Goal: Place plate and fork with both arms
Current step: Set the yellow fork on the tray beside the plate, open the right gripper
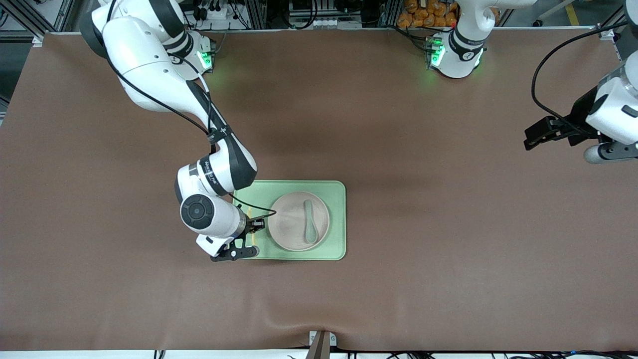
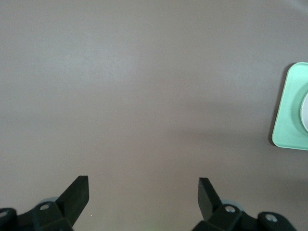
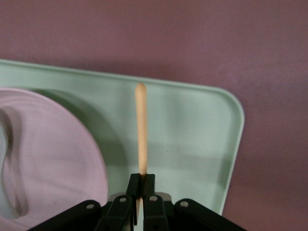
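The beige-pink plate (image 1: 289, 224) lies on the light-green tray (image 1: 335, 199) and carries a grey-green spoon (image 1: 309, 222). My right gripper (image 1: 252, 225) is low over the tray's strip beside the plate, toward the right arm's end. It is shut on the yellow fork (image 3: 141, 125), which shows edge-on as a thin stick pointing out from the gripper (image 3: 141, 180) over the tray (image 3: 192, 130), beside the plate (image 3: 53, 154). My left gripper (image 1: 536, 134) waits open and empty over bare table at the left arm's end; its wrist view shows the gripper (image 2: 143, 190) open.
The brown table mat (image 1: 448, 224) spreads all round the tray. A corner of the tray (image 2: 288, 110) shows in the left wrist view. A mat clamp (image 1: 321, 341) sits at the table edge nearest the front camera.
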